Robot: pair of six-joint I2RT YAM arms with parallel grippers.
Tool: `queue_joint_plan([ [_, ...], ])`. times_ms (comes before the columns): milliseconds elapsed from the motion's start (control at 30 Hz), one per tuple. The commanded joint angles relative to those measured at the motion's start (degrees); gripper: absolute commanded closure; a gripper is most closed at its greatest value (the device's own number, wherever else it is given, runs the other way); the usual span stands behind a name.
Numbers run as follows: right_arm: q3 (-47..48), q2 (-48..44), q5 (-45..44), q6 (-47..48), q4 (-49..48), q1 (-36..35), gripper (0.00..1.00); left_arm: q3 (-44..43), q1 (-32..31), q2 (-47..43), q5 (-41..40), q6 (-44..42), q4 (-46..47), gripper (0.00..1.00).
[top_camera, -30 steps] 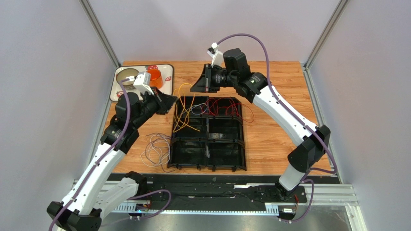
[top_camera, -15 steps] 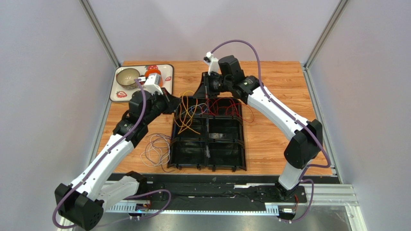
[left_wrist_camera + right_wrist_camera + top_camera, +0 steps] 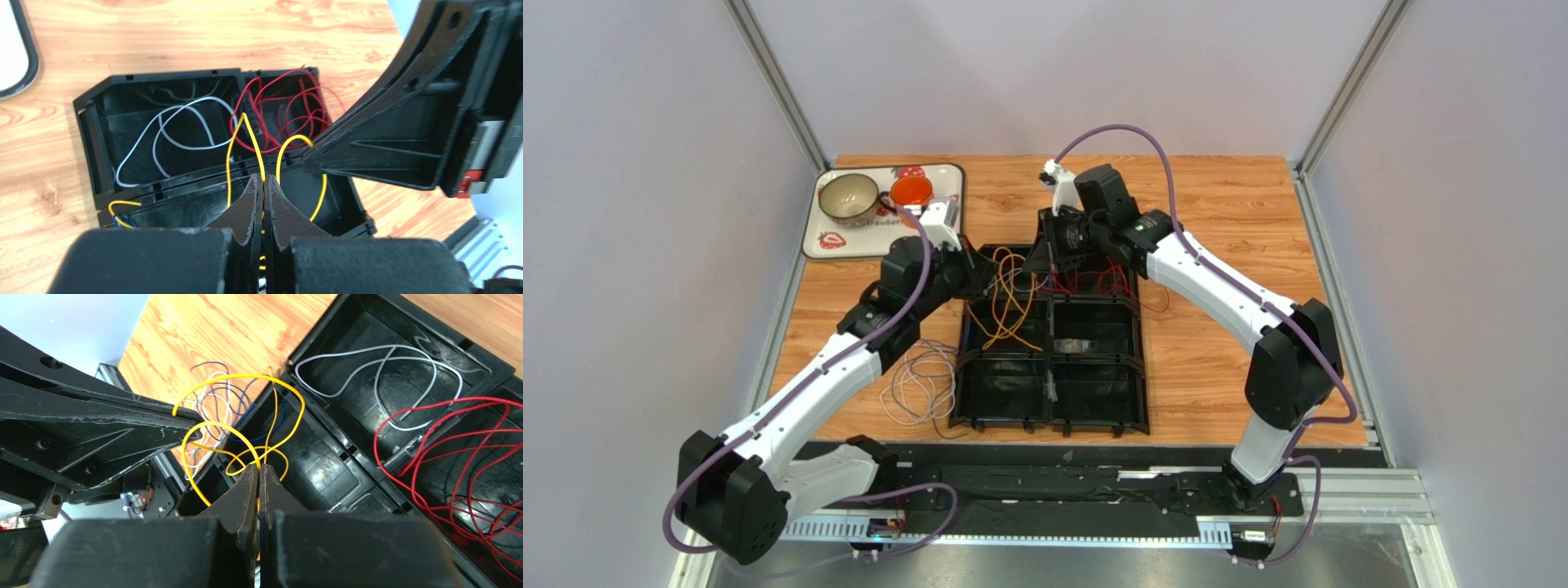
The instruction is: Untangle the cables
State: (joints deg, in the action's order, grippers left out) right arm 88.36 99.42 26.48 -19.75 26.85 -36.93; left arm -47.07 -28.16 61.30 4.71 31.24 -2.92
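A: Bright and even, lit from above. Only faint, soft shadows under the arms on the table (image 3: 1222, 368).

B: Any glare?

A: A pale sheen on the floor of the black tray (image 3: 331, 454). No washed-out patches.

B: And sharpness?

A: Crisp overhead. Up close, some blur at the base of the left gripper (image 3: 264, 179), with the yellow cable (image 3: 228, 165) and wood grain sharp. Mild stretching toward the corners.

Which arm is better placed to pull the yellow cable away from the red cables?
Probably left: the left gripper holds the yellow cable farther from the red cables; the right gripper hangs beside them.
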Motion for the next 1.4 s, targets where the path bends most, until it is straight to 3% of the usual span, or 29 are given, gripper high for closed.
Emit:
queue_joint_plan([
  [0,-1.95,-1.94,-1.34,2.34,-3.82,0.10,1.00,1.89,-1.19,0.58,-2.51,-1.01,4.76,1.00],
  [533,-8.81,-2.56,-3.71,2.70,-6.29,-4.73,1.00,11.82,-5.32,-3.11,-11.74,1.27,6.00,0.99],
  [733,-7.85,0.07,-9.16,2.96,-4.09,-7.37,1.00,13.58,-6.29,-4.52,-12.18,2.42,3.36,0.88],
  [1100,-5.83,4.64,-19.80,3.13,-1.10,-9.48,1.00,12.44,-6.73,-8.38,-16.66,1.01,-5.16,0.55],
  [1267,-4.25,5.52,-23.13,3.57,1.44,-11.06,1.00,10.95,-6.64,-10.75,-20.87,1.80,-9.99,0.50],
  [1367,-2.49,5.18,-25.68,4.54,4.34,-12.20,1.00,10.59,-6.73,-12.77,-23.78,3.20,-14.65,0.54],
])
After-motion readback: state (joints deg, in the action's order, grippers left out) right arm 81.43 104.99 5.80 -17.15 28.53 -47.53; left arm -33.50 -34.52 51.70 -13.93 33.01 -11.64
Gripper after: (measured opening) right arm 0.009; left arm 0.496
